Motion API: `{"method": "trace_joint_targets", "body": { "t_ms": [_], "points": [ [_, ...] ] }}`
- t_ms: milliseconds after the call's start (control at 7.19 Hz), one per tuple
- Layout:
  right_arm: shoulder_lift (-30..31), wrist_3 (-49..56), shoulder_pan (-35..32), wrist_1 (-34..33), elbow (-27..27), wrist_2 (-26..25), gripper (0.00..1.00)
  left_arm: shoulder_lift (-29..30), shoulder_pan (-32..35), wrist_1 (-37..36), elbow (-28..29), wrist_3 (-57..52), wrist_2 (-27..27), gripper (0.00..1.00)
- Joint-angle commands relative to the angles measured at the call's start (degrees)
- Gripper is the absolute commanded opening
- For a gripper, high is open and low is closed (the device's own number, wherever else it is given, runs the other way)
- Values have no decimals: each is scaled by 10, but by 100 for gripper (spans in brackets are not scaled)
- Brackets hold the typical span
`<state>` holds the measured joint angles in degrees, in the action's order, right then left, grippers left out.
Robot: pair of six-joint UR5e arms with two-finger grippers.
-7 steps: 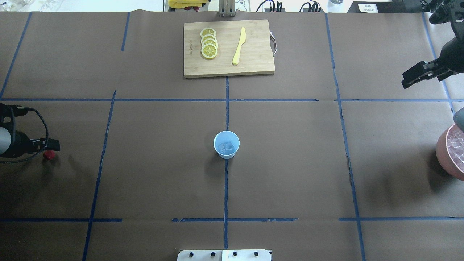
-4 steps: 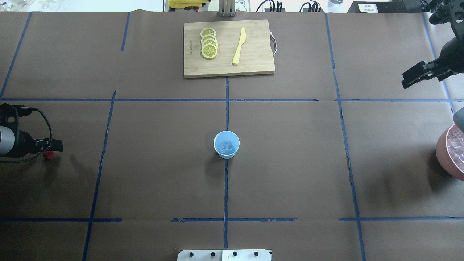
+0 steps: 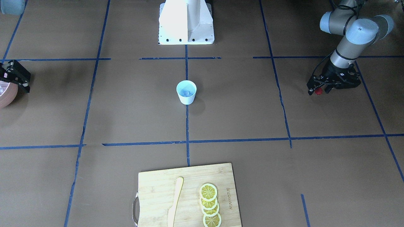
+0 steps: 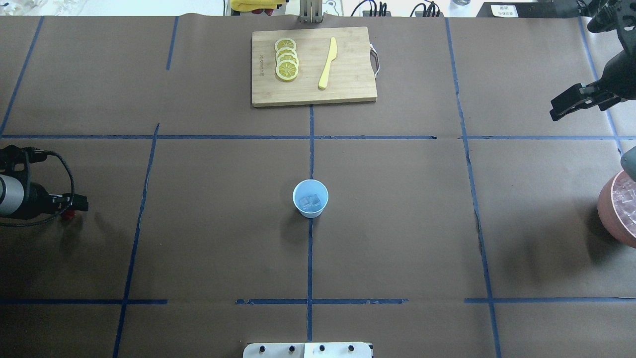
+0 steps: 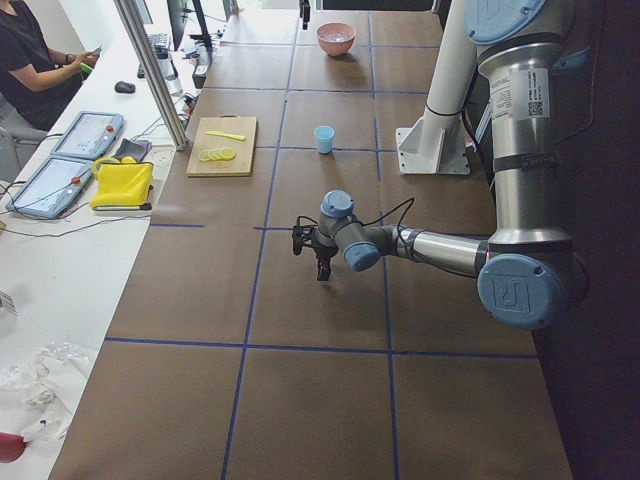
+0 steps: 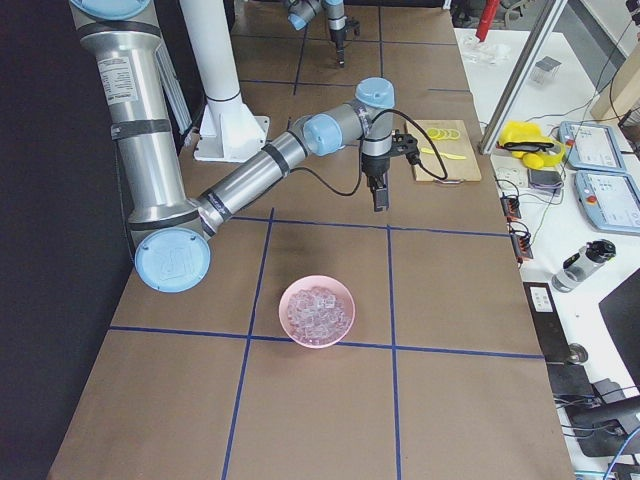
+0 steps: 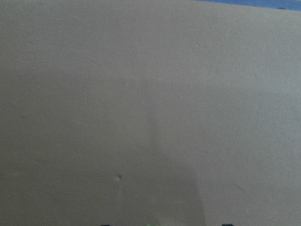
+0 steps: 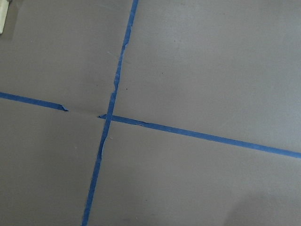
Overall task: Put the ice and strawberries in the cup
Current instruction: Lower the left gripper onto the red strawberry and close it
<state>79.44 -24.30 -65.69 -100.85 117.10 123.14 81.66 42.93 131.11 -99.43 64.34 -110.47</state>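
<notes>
- Strawberry point(image 3: 318, 91) lies on the bench point(image 4: 397, 223) near its left edge, with bare brown paper all round it, well apart from the cup point(image 3: 186, 99).
- Left gripper point(image 3: 319, 89) is low over it, jaws spread to either side, not closed on it.
- It is roundish; no long axis can be made out.
- The cup stands upright mid-bench with two ice cubes point(image 4: 309, 201) inside.
- Right gripper point(image 4: 559, 110) hangs near the right edge; I cannot tell how far open it is.

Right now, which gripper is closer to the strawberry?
Left. The left gripper is down right at the strawberry at its end of the table. The right gripper hangs at the opposite end, where the pink bowl sits, far beyond the cup.
</notes>
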Motion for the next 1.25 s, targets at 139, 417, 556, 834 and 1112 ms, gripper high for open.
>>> {"method": "trace_joint_targets", "body": {
  "t_ms": [139, 417, 556, 834, 1112],
  "points": [
    [-2, -1, 0, 0, -3, 0, 99, 0, -4, -2, 5, 0, 0, 76],
    [-3, -1, 0, 0, -6, 0, 99, 0, -3, -1, 5, 0, 0, 69],
    [-3, -1, 0, 0, -6, 0, 99, 0, -3, -2, 5, 0, -1, 63],
    [-4, -1, 0, 0, -6, 0, 99, -1, -3, -1, 4, 0, 0, 42],
    [-4, -1, 0, 0, -6, 0, 99, -6, 0, -2, -6, -1, -1, 9]
  ]
}}
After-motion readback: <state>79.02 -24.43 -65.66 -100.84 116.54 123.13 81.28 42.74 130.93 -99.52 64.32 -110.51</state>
